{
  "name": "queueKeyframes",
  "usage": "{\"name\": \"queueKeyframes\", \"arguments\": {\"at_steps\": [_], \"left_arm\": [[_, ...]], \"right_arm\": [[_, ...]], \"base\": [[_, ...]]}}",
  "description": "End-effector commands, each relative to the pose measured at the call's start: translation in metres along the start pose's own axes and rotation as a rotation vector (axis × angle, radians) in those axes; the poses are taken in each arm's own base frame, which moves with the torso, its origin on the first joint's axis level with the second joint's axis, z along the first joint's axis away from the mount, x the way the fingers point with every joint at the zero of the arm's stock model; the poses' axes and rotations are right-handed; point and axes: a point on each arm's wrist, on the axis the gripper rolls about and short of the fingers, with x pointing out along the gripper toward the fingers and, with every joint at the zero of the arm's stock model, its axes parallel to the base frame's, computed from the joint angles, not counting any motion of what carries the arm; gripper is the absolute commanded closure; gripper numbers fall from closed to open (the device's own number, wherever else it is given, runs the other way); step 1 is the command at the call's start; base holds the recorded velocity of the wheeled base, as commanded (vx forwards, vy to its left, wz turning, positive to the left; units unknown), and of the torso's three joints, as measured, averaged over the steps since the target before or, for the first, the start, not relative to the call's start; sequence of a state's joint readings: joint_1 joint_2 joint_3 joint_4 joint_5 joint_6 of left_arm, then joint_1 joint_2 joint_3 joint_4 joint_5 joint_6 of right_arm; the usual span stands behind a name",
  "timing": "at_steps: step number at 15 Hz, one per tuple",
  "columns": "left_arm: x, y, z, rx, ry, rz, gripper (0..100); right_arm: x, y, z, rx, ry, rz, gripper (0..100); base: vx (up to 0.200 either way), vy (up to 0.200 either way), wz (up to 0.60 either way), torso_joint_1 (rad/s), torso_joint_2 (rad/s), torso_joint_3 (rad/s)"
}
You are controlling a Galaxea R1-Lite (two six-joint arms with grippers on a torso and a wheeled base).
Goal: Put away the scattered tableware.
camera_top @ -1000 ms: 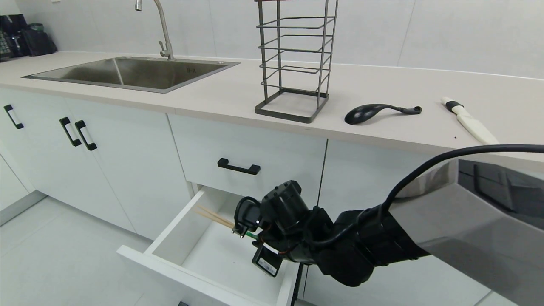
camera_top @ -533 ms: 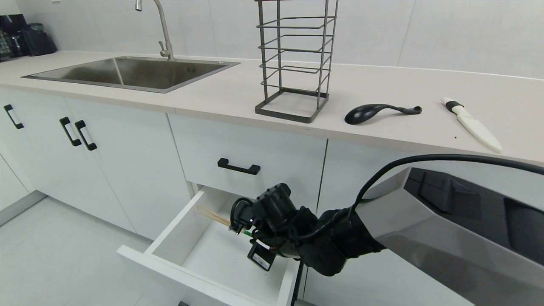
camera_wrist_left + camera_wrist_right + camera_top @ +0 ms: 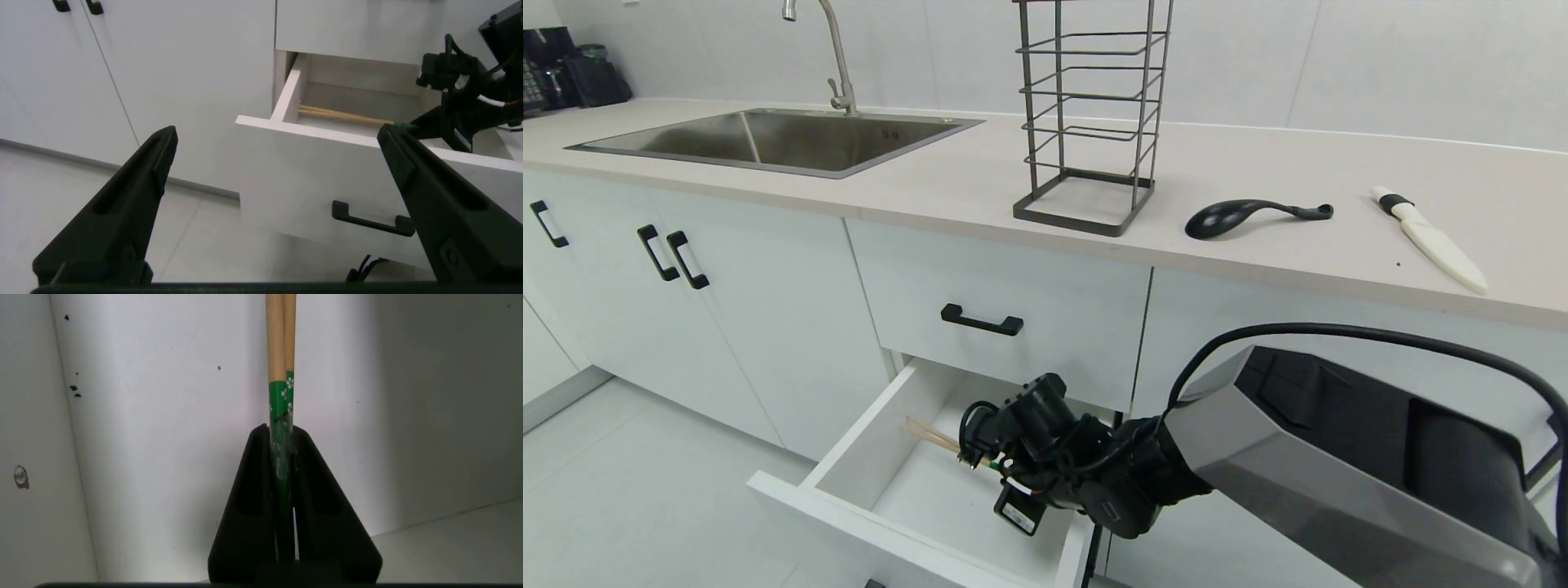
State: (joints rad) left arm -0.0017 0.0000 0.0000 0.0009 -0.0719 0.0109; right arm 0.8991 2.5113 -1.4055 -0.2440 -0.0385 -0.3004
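Stock of the job, nearest item first.

1. Left gripper [image 3: 276,139]: I have it hanging out in front of the cabinet, low, facing the drawer front. Fingers spread wide, nothing between them.

2. White pull-out drawer [image 3: 862,437]: open, lower of the two under the counter. As far as I can see into it, the tray holds nothing but item 3.

3. Pair of pale wooden chopsticks with green flower-printed ends [image 3: 931,434]: pinched at the green end by my right gripper [image 3: 984,457], fingers pressed together on them. The sticks lie nearly level inside the drawer, tips toward its far left corner. I cannot tell whether they touch the floor of it. I count this item as delivered but not released.

4. Glossy black curved-handled spoon [image 3: 1225,216]: lying on the beige countertop [image 3: 1258,163], just beside the rack. Not put away.

5. White-bladed knife with a black band on its white handle [image 3: 1429,239]: on the counter near its front edge, well apart from the spoon. Not put away.

6. Dark grey wire rack [image 3: 1072,222]: upright, shelves bare.

7. Stainless steel sink [image 3: 768,139]: farthest off.

My reckoning: one item nearly done, two left.
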Motion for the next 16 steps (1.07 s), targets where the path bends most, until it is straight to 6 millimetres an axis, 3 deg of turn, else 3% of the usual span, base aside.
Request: {"name": "queueKeyframes", "arguments": {"at_steps": [1,10,11,14,16], "left_arm": [[0.0,0.0,0.0,0.0,0.001,0.0,0],[0.0,0.0,0.0,0.0,0.002,-0.002,0],[0.0,0.0,0.0,0.0,0.001,0.0,0],[0.0,0.0,0.0,0.0,0.001,0.0,0],[0.0,0.0,0.0,0.0,0.002,0.0,0]], "right_arm": [[0.011,0.004,-0.002,-0.005,0.006,0.006,100],[0.023,0.014,0.001,-0.023,-0.001,0.027,100],[0.022,0.015,0.002,-0.026,0.001,0.031,0],[0.02,0.019,0.005,-0.032,-0.004,0.037,0],[0.006,0.023,0.016,-0.042,-0.035,0.038,0]], "base": [[0.0,0.0,0.0,0.0,0.0,0.0],[0.0,0.0,0.0,0.0,0.0,0.0],[0.0,0.0,0.0,0.0,0.0,0.0],[0.0,0.0,0.0,0.0,0.0,0.0],[0.0,0.0,0.0,0.0,0.0,0.0]]}}
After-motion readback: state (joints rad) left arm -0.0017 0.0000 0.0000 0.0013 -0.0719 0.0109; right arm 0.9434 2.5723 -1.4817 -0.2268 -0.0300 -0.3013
